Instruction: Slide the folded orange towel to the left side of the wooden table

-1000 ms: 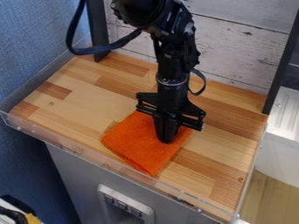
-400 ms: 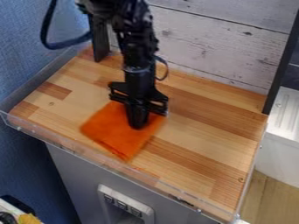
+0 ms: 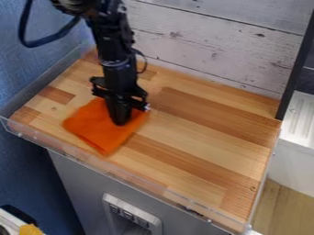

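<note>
Wooden counter [image 3: 202, 137]; gripper [image 3: 120, 123] on orange cloth [image 3: 101, 133], fingers together.

Quantities at the work area are as follows: one table [image 3: 202, 137], one cloth [image 3: 98, 126], one robot arm [image 3: 114, 46], one tool [image 3: 120, 120] and two cable loops [image 3: 46, 43]. The surroundings comprise one transparent guard strip [image 3: 92, 161] along the front edge, one dark upright post [image 3: 297, 64] at the right, one plank wall [image 3: 208, 41] and one blue wall [image 3: 25, 78]. The cabinet front [image 3: 80, 183] carries one framed panel [image 3: 155, 227] with three square inserts [image 3: 127, 215].
</note>
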Tool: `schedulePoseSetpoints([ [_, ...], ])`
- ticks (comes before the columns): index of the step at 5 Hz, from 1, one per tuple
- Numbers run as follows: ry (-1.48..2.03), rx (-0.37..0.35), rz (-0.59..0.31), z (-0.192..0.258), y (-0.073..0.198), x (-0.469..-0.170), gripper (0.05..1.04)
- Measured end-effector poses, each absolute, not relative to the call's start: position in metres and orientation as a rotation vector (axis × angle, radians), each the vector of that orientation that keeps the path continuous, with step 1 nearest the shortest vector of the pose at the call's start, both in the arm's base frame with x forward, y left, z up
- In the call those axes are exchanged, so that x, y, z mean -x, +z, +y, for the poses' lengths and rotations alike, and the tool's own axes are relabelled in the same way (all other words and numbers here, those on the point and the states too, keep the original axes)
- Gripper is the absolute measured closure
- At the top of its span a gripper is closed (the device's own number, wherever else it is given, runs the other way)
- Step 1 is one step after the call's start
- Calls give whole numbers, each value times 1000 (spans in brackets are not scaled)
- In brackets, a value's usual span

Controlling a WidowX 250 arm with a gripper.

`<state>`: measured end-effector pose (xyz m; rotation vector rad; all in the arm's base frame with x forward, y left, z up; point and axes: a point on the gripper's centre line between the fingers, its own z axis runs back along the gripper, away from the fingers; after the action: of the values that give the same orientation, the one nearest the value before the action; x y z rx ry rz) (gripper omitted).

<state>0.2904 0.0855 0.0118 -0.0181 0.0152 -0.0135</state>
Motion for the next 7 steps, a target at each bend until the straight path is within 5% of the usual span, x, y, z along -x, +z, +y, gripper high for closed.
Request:
schedulePoseSetpoints([
  [4,-32,-8,-29,141,18,-287,995],
  [5,-30,-9,-23,146,29,-293,838],
  [7,-15,3,30,121,57,-314,280],
])
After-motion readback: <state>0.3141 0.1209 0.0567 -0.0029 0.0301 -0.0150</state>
